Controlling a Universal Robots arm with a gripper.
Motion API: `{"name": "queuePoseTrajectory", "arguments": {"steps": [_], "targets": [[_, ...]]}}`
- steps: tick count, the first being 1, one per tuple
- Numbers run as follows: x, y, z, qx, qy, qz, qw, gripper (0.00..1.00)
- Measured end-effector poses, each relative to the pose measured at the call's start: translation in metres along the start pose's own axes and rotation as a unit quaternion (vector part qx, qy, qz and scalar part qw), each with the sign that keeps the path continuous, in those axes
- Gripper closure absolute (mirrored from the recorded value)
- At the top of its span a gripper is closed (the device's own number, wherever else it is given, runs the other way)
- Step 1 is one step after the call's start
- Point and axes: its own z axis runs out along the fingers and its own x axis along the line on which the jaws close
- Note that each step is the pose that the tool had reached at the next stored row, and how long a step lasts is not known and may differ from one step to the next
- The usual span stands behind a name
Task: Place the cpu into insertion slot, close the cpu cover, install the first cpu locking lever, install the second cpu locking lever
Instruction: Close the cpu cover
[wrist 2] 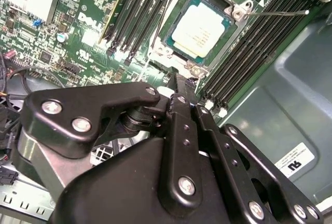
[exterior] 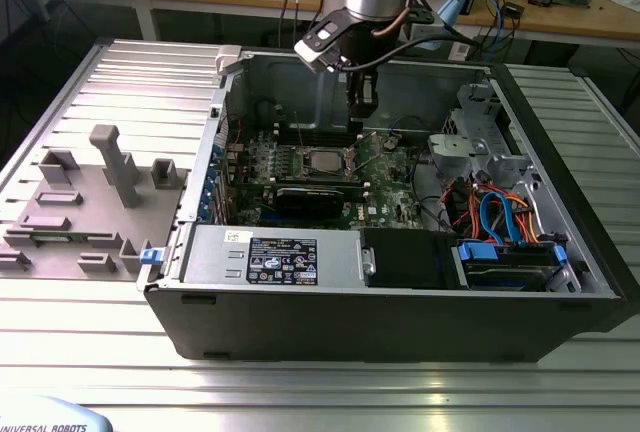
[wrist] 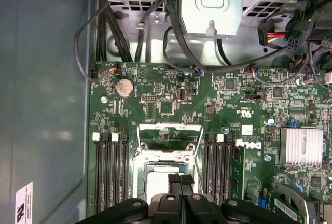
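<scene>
Exterior view: gripper (exterior: 362,112) hangs inside the open computer case (exterior: 350,327), fingers pressed together with nothing between them. The tips are over the motherboard (exterior: 395,177), just past the far edge of the insertion slot (exterior: 304,164). Can't tell if they touch the board. The cpu (exterior: 323,162) lies flat in the slot, mid-board, well back from the power supply (exterior: 270,257) along the case's front edge. There is open room above the board. A cable bundle (exterior: 495,217) crowds the end at the exterior view's right. A grey fixture tray (exterior: 90,202) sits outside the case on the ribbed table (exterior: 330,392).

Second wrist view: fingers (wrist 2: 179,115) are closed as a pair and empty, ending just beside one corner of the insertion slot (wrist 2: 171,27). The cpu (wrist 2: 201,29) is apart from the tips and seated square in the slot, with a silver-grey top and faint print. Memory slots (wrist 2: 140,11) flank it on two sides. A thin wire locking lever (wrist 2: 275,12) sticks out from one slot corner across the memory slots.

First wrist view: fingertips (wrist: 174,181) overlap one side of the cpu (wrist: 154,185), and contact can't be judged. The cpu cover (wrist: 168,127) is swung open off the slot, toward the coin cell (wrist: 124,87), with board showing through its cut-out. Bare case wall (wrist: 46,105) runs along one board edge.
</scene>
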Motion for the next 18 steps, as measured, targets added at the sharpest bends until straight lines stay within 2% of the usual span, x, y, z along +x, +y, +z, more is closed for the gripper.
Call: {"name": "queuePoseTrajectory", "arguments": {"steps": [4,18], "targets": [[-0.0001,0.0056,0.0000,0.0000,0.0000,0.000,1.0000,0.89],[-0.0002,0.0065,0.0000,0.0000,0.0000,0.000,1.0000,0.89]]}}
